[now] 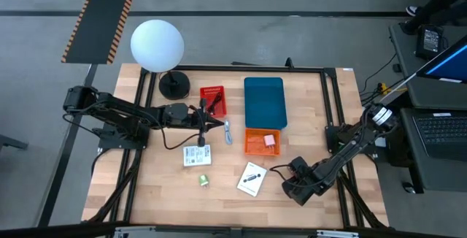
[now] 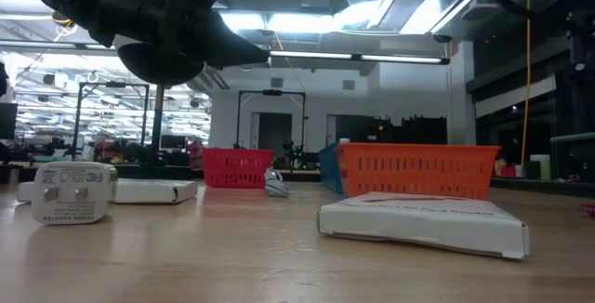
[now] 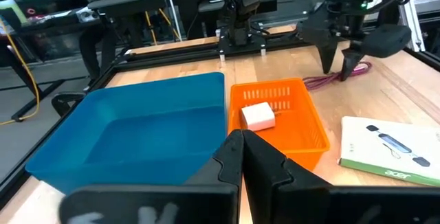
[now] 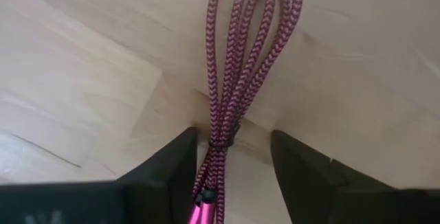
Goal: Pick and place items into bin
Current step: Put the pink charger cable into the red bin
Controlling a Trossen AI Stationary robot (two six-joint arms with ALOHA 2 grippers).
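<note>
- Right end effector (image 4: 230, 176) is reaching low to the surface (image 4: 82, 66), fingers standing wide on either side of the maroon cable (image 4: 237, 59); cable is lying on the wood
- Left end effector (image 3: 242, 157) is hanging pinched shut, empty, before the blue bin (image 3: 130, 131)

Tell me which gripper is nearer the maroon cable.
Right. The right gripper straddles the maroon cable on the table, jaws open. The left gripper is shut, far across by the red basket.
</note>
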